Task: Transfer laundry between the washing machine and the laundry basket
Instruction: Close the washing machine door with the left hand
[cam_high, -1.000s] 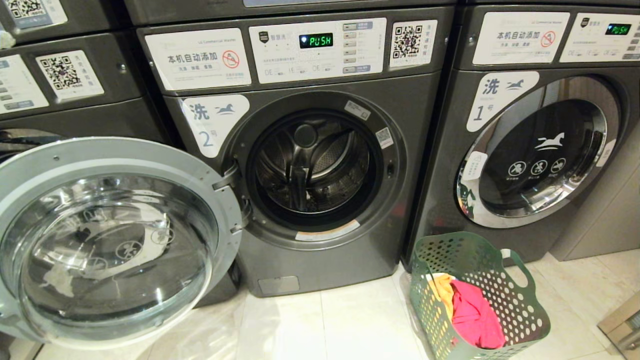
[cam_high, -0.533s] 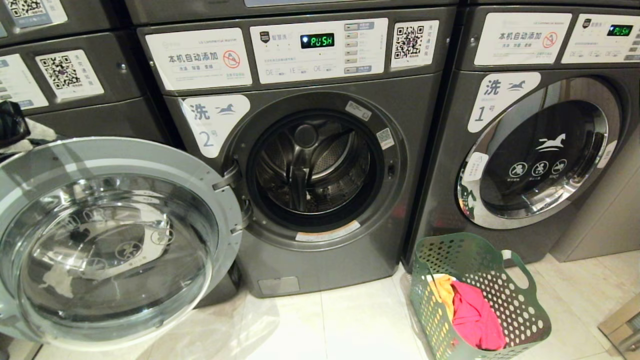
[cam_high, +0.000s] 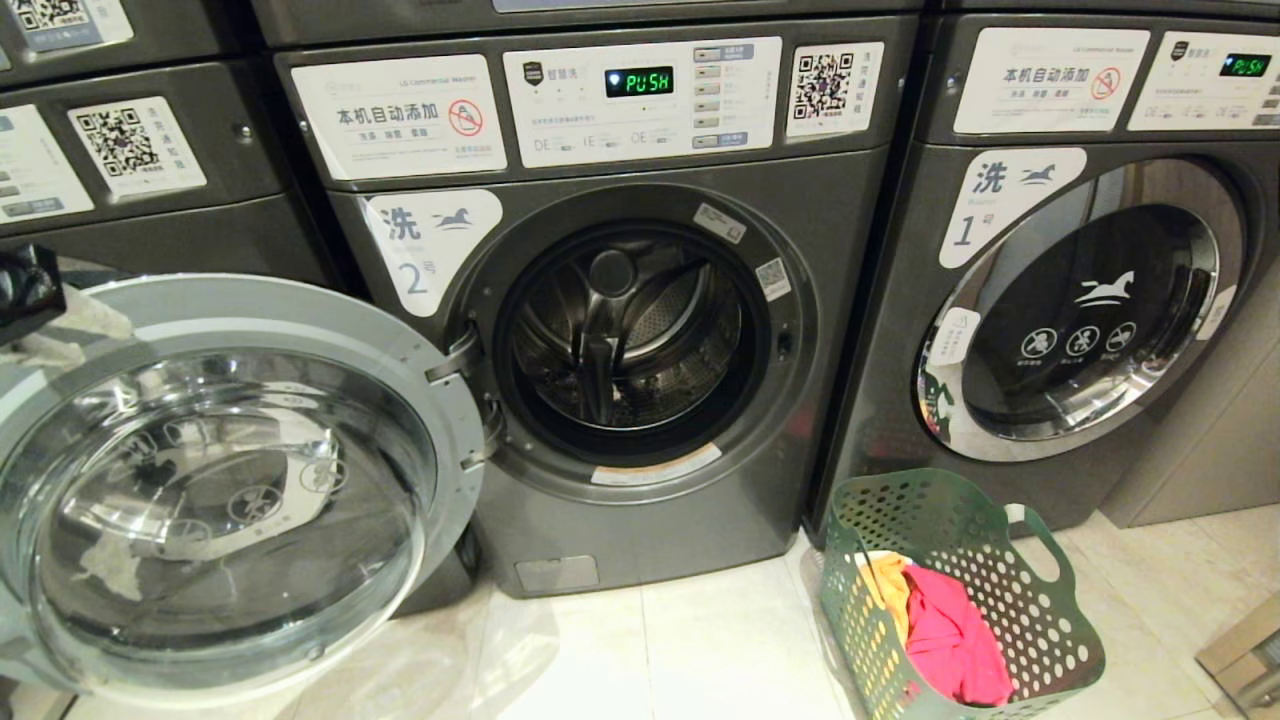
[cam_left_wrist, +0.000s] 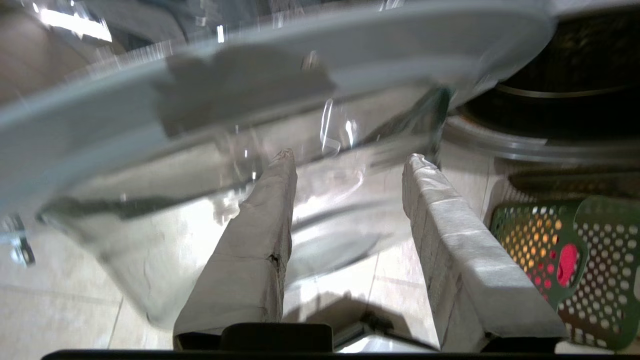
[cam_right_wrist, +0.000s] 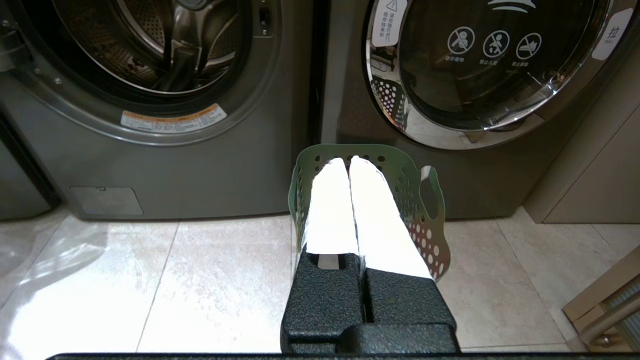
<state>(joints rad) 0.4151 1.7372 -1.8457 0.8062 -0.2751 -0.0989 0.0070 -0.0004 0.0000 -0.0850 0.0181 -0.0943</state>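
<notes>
Two displays (cam_high: 638, 81) read "PUSH"; smaller labels illegible.

Left gripper (cam_left_wrist: 350, 160) fingers apart; right gripper (cam_right_wrist: 349, 162) pressed closed

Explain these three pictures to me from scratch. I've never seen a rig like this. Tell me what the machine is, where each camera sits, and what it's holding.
This is a wheeled robot with two arms, each ending in a two-fingered gripper. The wide picture comes from a camera on its head. It shows washing machine number 2 with its door swung open and no laundry visible in the drum. A green laundry basket stands on the floor, holding a pink garment and a yellow garment. The other two pictures come from cameras on the wrists, looking along the fingers. The left gripper is open near the glass door and holds nothing. The right gripper is shut and empty, pointing toward the basket.
</notes>
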